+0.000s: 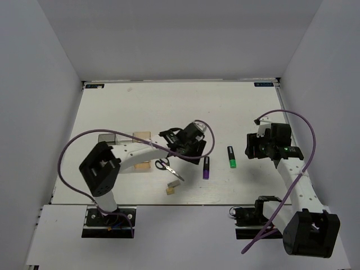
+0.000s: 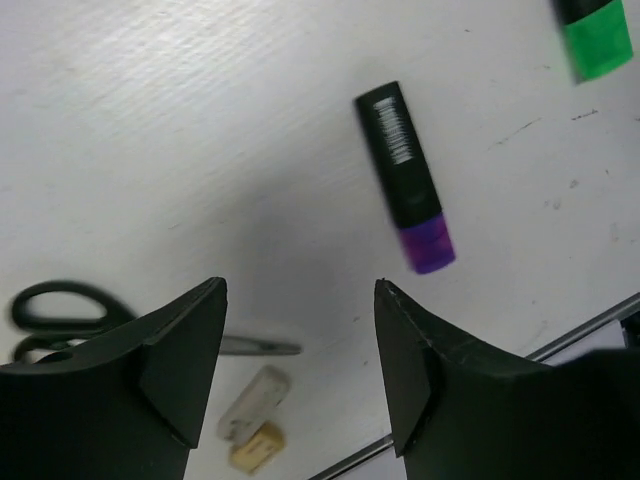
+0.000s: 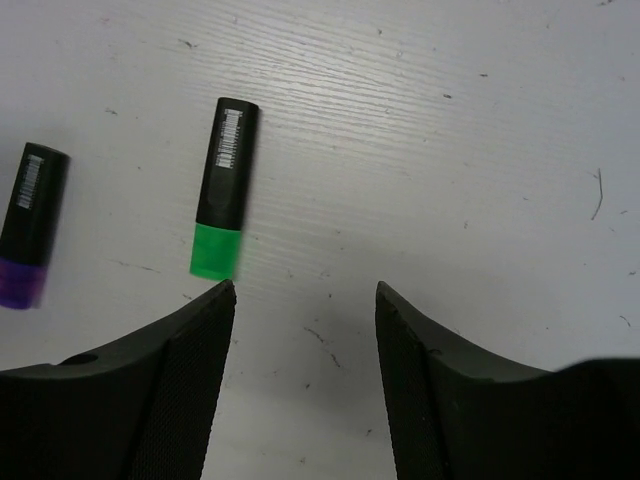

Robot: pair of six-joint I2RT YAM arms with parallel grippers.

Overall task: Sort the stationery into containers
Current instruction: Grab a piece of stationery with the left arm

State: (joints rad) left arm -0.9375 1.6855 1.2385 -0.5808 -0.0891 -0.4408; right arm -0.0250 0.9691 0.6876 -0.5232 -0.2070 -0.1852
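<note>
Short black purple-tipped highlighter (image 2: 405, 175) lies end-on, just ahead-right of the spread, empty jaws of the nearer left arm (image 1: 140, 151); jaws of the right arm (image 1: 295, 177) are spread too.

Robotics laboratory test cell.
Plain pale partition walls (image 1: 39, 84) enclose a white tabletop (image 1: 169, 107) at 9, 12 and 3 o'clock; white-and-black left robot arm (image 1: 135, 152) and right robot arm (image 1: 296, 180) bolted at 6 o'clock.
</note>
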